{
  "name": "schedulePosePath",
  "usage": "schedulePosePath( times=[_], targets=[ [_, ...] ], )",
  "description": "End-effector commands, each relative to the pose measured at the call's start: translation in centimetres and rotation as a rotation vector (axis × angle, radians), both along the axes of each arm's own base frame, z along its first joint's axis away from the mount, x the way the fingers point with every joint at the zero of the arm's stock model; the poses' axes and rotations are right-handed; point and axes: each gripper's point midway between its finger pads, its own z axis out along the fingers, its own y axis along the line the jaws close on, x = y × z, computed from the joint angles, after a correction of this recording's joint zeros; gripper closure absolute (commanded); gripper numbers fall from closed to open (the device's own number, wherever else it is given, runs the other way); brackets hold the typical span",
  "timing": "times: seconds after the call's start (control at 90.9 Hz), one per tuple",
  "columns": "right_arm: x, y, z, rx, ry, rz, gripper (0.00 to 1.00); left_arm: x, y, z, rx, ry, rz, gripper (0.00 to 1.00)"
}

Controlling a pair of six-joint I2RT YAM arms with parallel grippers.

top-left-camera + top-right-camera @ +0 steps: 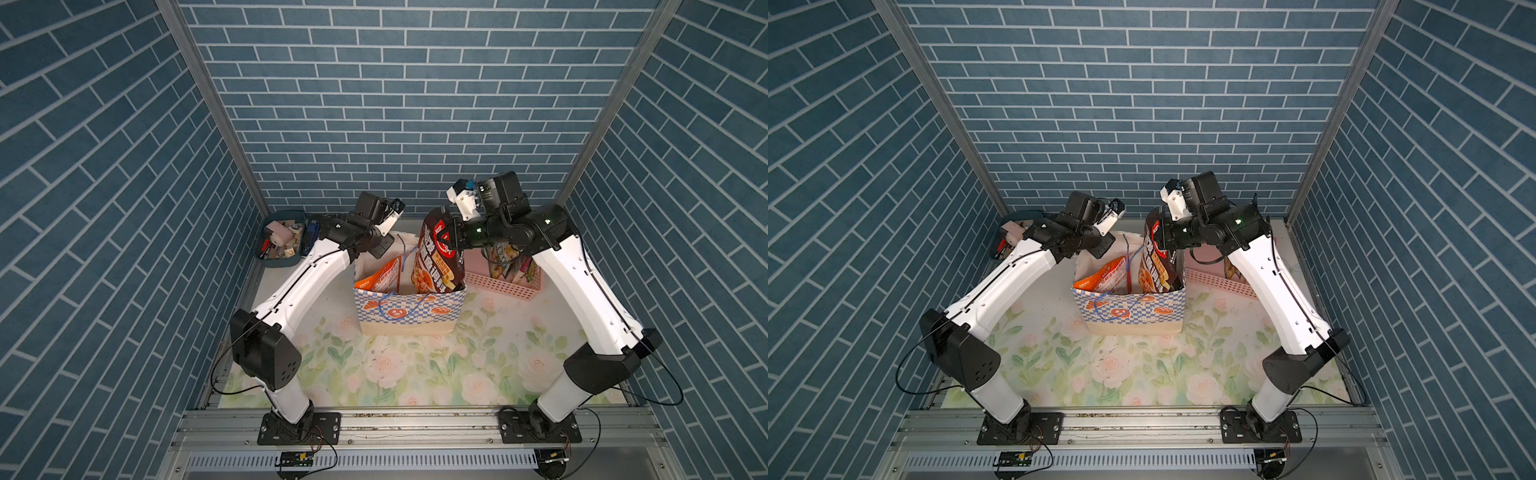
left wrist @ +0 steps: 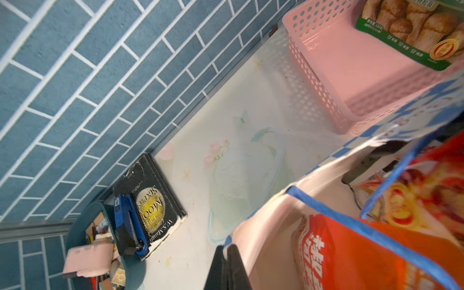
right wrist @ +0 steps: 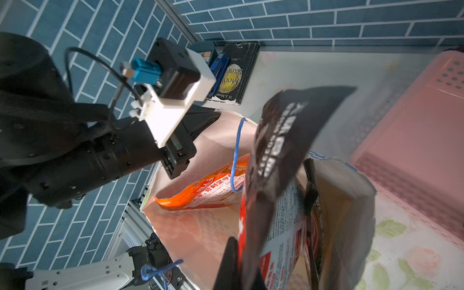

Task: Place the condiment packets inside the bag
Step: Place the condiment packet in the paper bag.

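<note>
The checked bag (image 1: 409, 309) (image 1: 1129, 309) stands open mid-table. An orange condiment packet (image 1: 384, 276) (image 3: 208, 193) leans inside it on the left. My right gripper (image 1: 451, 239) (image 3: 241, 266) is shut on a dark packet (image 1: 436, 257) (image 3: 283, 140), which stands upright with its lower end inside the bag and its top above the rim. My left gripper (image 1: 380, 247) (image 2: 227, 253) is shut on the bag's back left rim (image 2: 271, 226). More packets (image 1: 505, 259) (image 2: 406, 32) stand in the pink basket.
The pink basket (image 1: 503, 286) (image 2: 339, 62) sits just right of the bag, behind my right arm. A blue tray (image 1: 278, 239) of small bits is at the back left, with a black book (image 2: 153, 200) and blue stapler (image 2: 129, 221) beside it. Walls enclose three sides.
</note>
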Motion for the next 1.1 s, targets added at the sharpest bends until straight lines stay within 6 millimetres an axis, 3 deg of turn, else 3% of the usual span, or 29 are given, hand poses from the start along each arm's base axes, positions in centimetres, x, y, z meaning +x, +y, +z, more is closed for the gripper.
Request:
schedulePosePath(
  times=[0.0, 0.198, 0.374, 0.407, 0.517, 0.572, 0.649, 0.726, 0.803, 0.946, 1.012, 1.089],
  targets=[
    [-1.2, 0.9, 1.6, -0.009, -0.070, 0.105, 1.00, -2.3, 0.3, -1.0, -0.057, 0.095, 0.041, 1.00],
    [-0.8, -1.3, -0.3, -0.167, -0.074, 0.059, 1.00, -3.8, 0.1, -0.1, -0.140, 0.075, 0.015, 1.00],
    [-0.2, -1.0, -2.4, -0.228, -0.096, 0.034, 1.00, -3.2, 0.3, 1.3, -0.184, 0.009, 0.055, 0.99],
    [0.0, -1.1, -2.5, -0.243, -0.108, 0.024, 1.00, -3.1, 0.3, 1.6, -0.192, 0.002, 0.062, 0.91],
    [1.1, -2.1, -2.2, -0.314, -0.178, -0.034, 1.00, -3.1, 0.2, 2.5, -0.211, -0.010, 0.062, 0.87],
    [1.3, -1.9, -1.7, -0.319, -0.212, -0.028, 1.00, -3.2, 0.3, 3.0, -0.217, -0.027, 0.062, 0.71],
    [1.3, -1.1, -1.8, -0.310, -0.230, 0.005, 1.00, -3.5, 0.3, 3.7, -0.229, -0.051, 0.047, 0.62],
    [1.2, -0.1, -2.9, -0.299, -0.216, 0.051, 1.00, -3.8, 0.1, 4.7, -0.244, -0.090, 0.015, 0.43],
    [0.9, 0.6, -4.4, -0.296, -0.186, 0.088, 1.00, -4.3, 0.1, 5.9, -0.242, -0.144, -0.034, 0.31],
    [0.2, 0.5, -5.5, -0.309, -0.163, 0.105, 0.97, -5.3, 1.0, 7.3, -0.138, -0.313, -0.136, 0.19],
    [0.1, 0.2, -5.7, -0.315, -0.162, 0.102, 0.94, -6.1, 1.0, 6.8, -0.033, -0.373, -0.244, 0.19],
    [-0.1, 0.0, -5.9, -0.321, -0.160, 0.101, 0.91, -6.7, 0.9, 6.2, 0.082, -0.443, -0.361, 0.10]
  ],
)
